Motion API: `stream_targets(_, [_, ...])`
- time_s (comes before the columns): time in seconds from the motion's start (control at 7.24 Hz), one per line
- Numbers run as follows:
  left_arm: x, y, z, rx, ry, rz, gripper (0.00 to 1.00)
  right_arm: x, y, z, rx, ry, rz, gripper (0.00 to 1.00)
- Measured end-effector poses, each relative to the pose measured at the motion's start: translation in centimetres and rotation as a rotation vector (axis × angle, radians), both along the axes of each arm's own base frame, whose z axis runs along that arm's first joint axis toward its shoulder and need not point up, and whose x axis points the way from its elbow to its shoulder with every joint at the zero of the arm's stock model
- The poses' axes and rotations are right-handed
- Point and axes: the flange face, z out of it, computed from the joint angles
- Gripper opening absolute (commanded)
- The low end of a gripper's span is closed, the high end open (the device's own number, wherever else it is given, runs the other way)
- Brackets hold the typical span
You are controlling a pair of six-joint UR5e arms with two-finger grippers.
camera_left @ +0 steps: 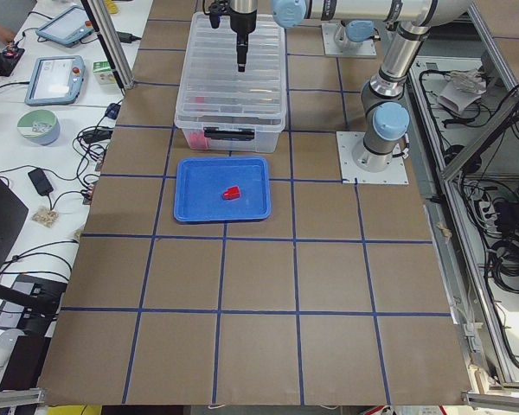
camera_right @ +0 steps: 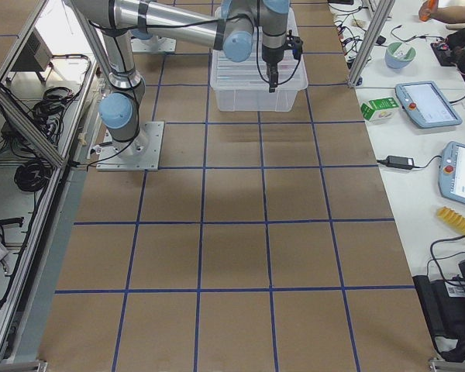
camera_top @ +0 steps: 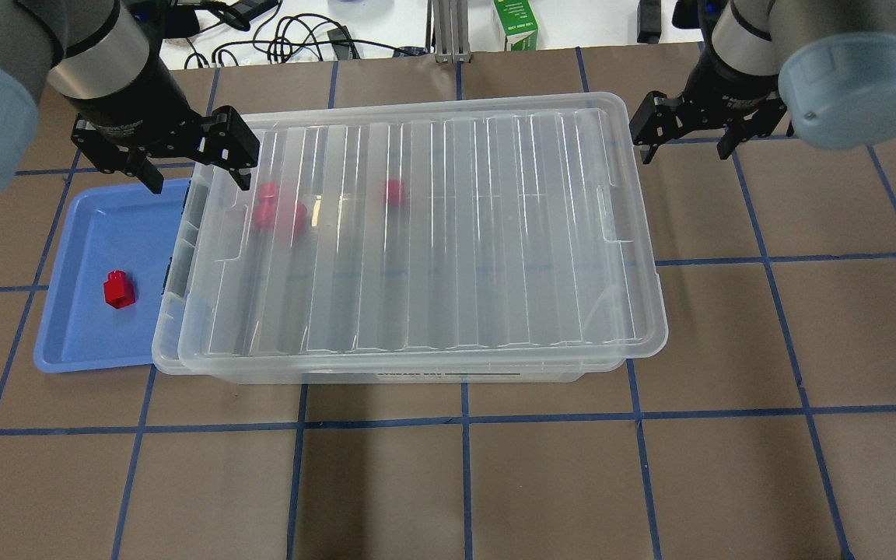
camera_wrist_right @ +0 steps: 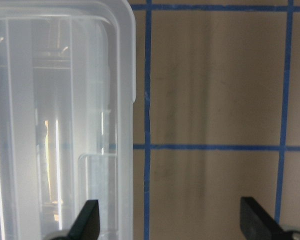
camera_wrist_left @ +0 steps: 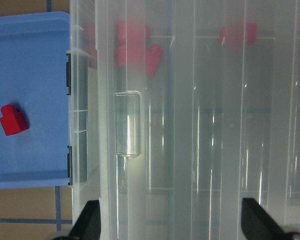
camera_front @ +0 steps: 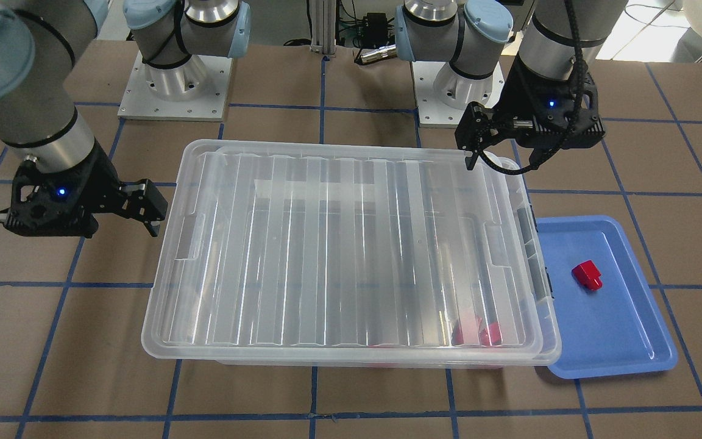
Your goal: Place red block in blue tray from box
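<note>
One red block (camera_top: 119, 289) lies in the blue tray (camera_top: 82, 233), also seen in the front view (camera_front: 587, 274) and the left wrist view (camera_wrist_left: 13, 120). The clear box (camera_top: 417, 233) stands beside the tray with its ribbed lid on top, slightly askew. Several more red blocks (camera_top: 277, 214) show blurred through the lid at the tray end. My left gripper (camera_top: 193, 163) is open and empty, above the box's far corner near the tray. My right gripper (camera_top: 685, 144) is open and empty, just off the box's opposite far corner, over the table.
The blue tray (camera_front: 619, 329) touches the box's end (camera_front: 543, 262) with its dark latch. Brown table with blue tape grid (camera_top: 728, 350) surrounds them. Cables and a green carton (camera_top: 516, 23) lie beyond the far edge. The arm bases (camera_front: 174, 91) stand behind the box.
</note>
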Motion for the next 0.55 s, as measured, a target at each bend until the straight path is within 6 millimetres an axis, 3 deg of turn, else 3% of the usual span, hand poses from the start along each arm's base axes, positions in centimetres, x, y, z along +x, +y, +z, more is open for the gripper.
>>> stream_targets(0.28, [0.2, 0.1, -0.2, 0.007, -0.008, 0.003, 1.0, 4.1, 3.1, 6.5, 0.007, 0.007, -0.06, 1.0])
stream_targets(0.41, [0.1, 0.0, -0.2, 0.007, -0.004, 0.007, 1.0, 5.6, 4.2, 7.8, 0.01, 0.019, -0.079, 1.0])
stream_targets(0.55, [0.2, -0.1, -0.2, 0.006, -0.005, 0.01, 1.0, 6.3, 4.4, 7.9, 0.011, 0.023, -0.087, 1.0])
